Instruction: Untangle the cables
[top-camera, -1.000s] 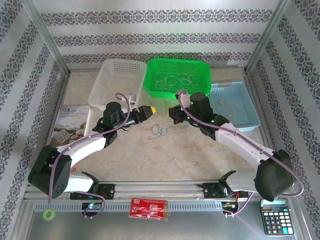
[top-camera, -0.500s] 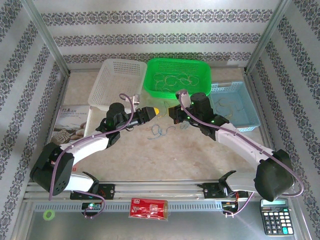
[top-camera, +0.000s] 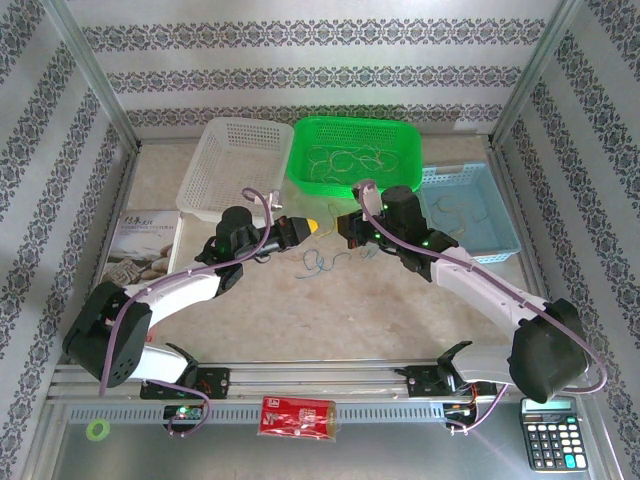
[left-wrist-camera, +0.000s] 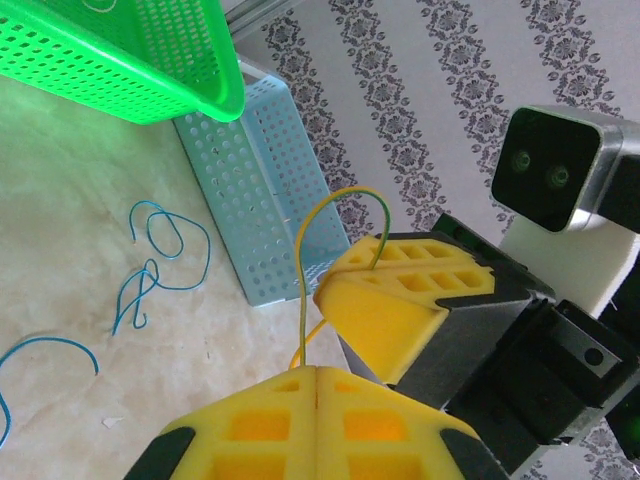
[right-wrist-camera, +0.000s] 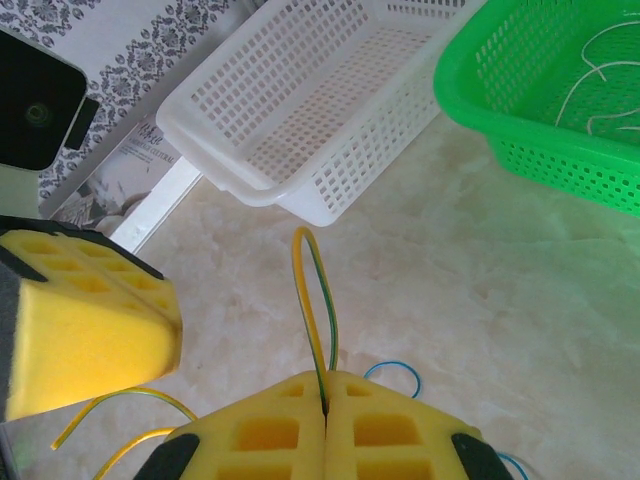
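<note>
Your left claw (left-wrist-camera: 316, 372) is shut and empty, and your right claw (right-wrist-camera: 325, 378) is pinched shut on the yellow-green cable (right-wrist-camera: 306, 300), which loops up and hangs down from the right claw.

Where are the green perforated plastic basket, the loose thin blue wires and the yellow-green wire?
Green perforated plastic basket (left-wrist-camera: 120, 50): left wrist view, its side wall.
Loose thin blue wires (top-camera: 317, 263): top external view, middle of the tangle.
Yellow-green wire (right-wrist-camera: 306, 300): right wrist view, loop above the right gripper (right-wrist-camera: 325, 380).

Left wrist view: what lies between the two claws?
One yellow-green cable arcs in the gap, pinched in the right claw only; left wrist view shows it.
</note>
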